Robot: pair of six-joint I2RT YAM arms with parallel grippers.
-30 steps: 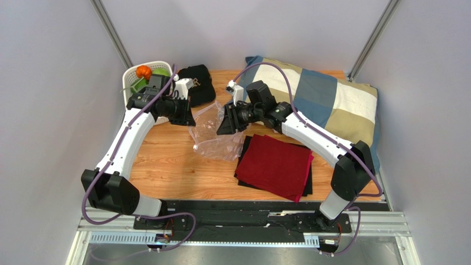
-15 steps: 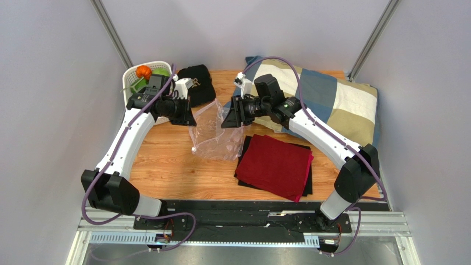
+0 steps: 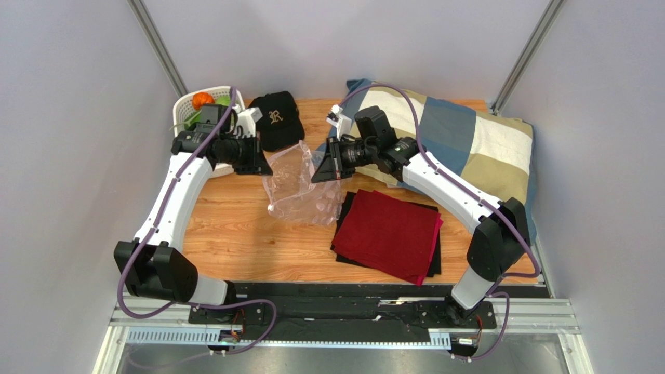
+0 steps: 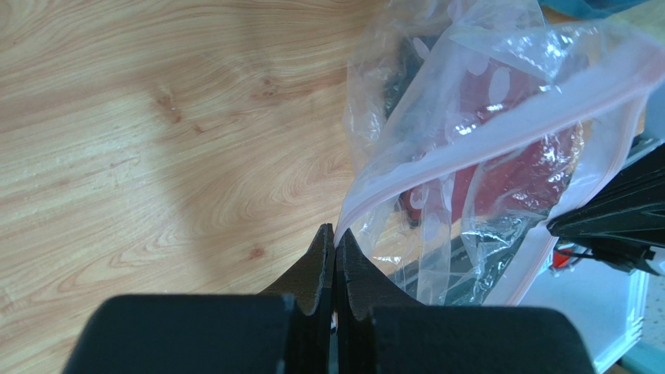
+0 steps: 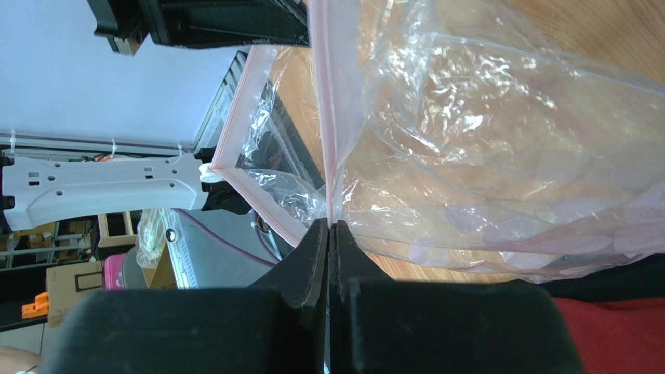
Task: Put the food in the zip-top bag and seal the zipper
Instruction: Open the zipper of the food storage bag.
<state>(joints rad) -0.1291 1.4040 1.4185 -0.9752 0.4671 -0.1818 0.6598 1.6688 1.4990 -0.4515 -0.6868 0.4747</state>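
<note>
Your left gripper [image 4: 335, 232] and right gripper [image 5: 328, 226] are each clamped tight on the zipper [image 4: 484, 128], holding the bag [image 3: 296, 183] open over the middle of the desk. The food [image 3: 203, 100] lies in the basket [image 3: 204, 90] at the far-left corner, so filling and sealing remain.

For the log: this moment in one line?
left gripper: shut on zipper | right gripper: shut on zipper | zip-top bag: unsealed | food: in basket

clear zip-top bag [image 3: 300, 185] with pale pink zipper [image 4: 507, 131]; dark red cloth [image 3: 388, 234]; blue-and-beige checked pillow [image 3: 476, 148].
</note>
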